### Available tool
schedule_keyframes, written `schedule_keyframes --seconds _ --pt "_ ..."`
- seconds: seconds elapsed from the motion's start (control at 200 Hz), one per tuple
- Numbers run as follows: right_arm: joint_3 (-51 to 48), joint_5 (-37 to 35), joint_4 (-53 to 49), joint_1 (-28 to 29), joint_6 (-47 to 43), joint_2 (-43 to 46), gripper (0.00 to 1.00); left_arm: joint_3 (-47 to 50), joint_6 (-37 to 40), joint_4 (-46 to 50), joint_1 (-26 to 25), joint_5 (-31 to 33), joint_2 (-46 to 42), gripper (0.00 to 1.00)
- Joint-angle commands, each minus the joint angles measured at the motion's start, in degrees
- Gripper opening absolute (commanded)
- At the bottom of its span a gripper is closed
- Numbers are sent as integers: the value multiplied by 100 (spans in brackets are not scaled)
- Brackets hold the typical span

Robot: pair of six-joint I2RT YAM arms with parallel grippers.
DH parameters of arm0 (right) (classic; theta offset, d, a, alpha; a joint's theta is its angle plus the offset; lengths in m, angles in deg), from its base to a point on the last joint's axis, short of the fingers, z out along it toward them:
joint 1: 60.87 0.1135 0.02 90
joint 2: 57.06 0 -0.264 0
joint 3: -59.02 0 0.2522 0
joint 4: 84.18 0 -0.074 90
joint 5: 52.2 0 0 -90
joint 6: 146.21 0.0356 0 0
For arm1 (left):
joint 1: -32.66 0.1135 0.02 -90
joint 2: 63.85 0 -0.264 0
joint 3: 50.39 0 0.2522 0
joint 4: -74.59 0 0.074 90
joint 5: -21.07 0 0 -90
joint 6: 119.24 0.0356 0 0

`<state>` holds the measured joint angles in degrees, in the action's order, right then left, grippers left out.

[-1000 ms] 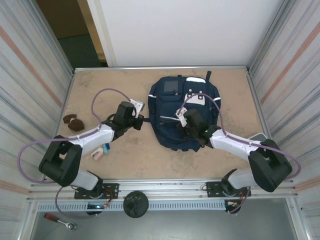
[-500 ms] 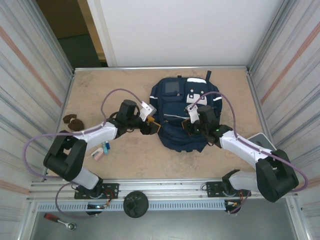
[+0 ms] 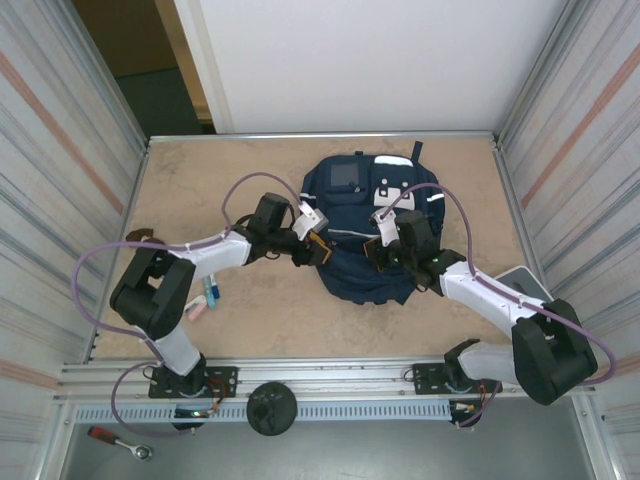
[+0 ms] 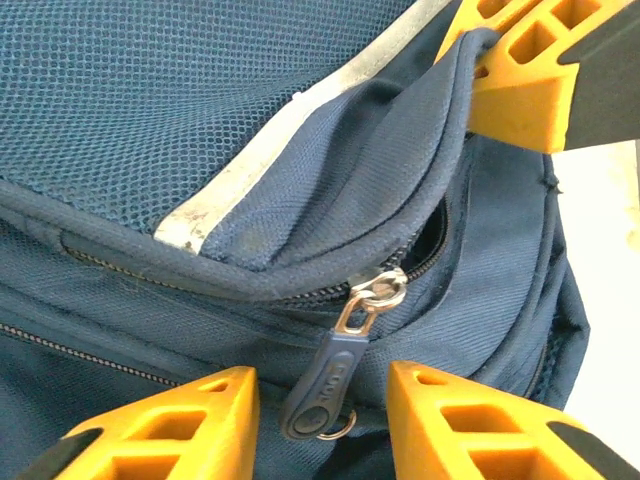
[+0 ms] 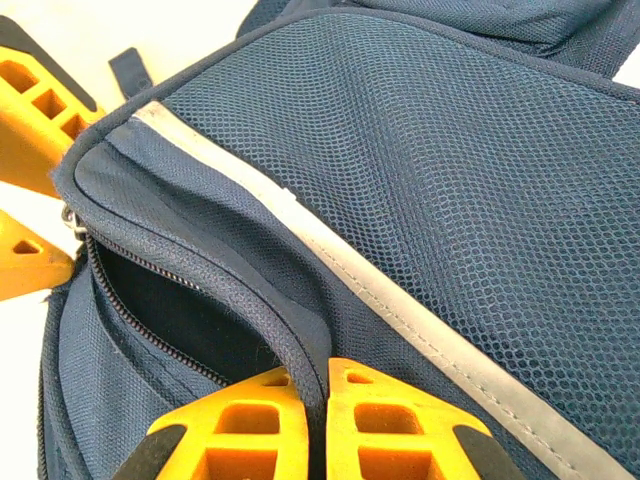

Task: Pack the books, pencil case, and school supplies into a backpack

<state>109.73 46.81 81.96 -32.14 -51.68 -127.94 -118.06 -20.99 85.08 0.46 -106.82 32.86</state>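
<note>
The navy backpack (image 3: 365,190) lies flat in the middle of the table. My right gripper (image 5: 315,400) (image 3: 375,255) is shut on the fabric edge of the backpack's (image 5: 430,170) unzipped pocket and holds that edge raised. My left gripper (image 4: 320,420) (image 3: 320,248) is at the backpack's (image 4: 170,110) left side, open. The dark zipper pull (image 4: 325,385) hangs between its orange fingers (image 4: 160,425), with a gap on either side. The school supplies, a blue-and-white pen (image 3: 210,292) and a pink piece (image 3: 196,310), lie at the near left. The books and the pencil case are out of view.
Brown lumps (image 3: 133,237) sit by the left wall, partly behind my left arm. Ribbed walls close in both sides of the table. A grey flat object (image 3: 522,272) lies at the right edge. Purple cables loop above both arms.
My left gripper has moved slightly right at the backpack's left side, and its jaws now stand either side of the zipper pull. The right gripper shifted slightly right, still holding the fabric.
</note>
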Motion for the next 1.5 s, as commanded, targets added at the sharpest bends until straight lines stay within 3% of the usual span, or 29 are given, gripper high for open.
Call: schedule_keyframes --seconds 0.0,0.08,0.21,0.636,0.912,1.132,1.313,1.493 --pt "-21 48 28 -52 267 99 0 -164 55 -34 -31 -140 28 29" --pt "-64 39 13 -52 289 173 0 -146 44 -48 -15 9 -30 21" --pt "-172 -5 -12 -69 319 351 0 -68 -64 -158 68 251 -178 0" --pt "-319 75 -185 -261 159 739 0 -212 -577 -8 557 1866 -269 0" --pt "-247 802 21 -280 22 745 0 -1254 -817 785 564 2742 670 0" --pt "194 992 56 -296 56 375 0 -1127 -1071 599 566 2900 761 37" --pt "896 1044 -177 -377 127 -329 0 -66 -1334 218 584 3724 -400 64" --pt "1466 1179 -246 -115 35 -1108 3 918 -1860 552 699 4658 -1734 77"
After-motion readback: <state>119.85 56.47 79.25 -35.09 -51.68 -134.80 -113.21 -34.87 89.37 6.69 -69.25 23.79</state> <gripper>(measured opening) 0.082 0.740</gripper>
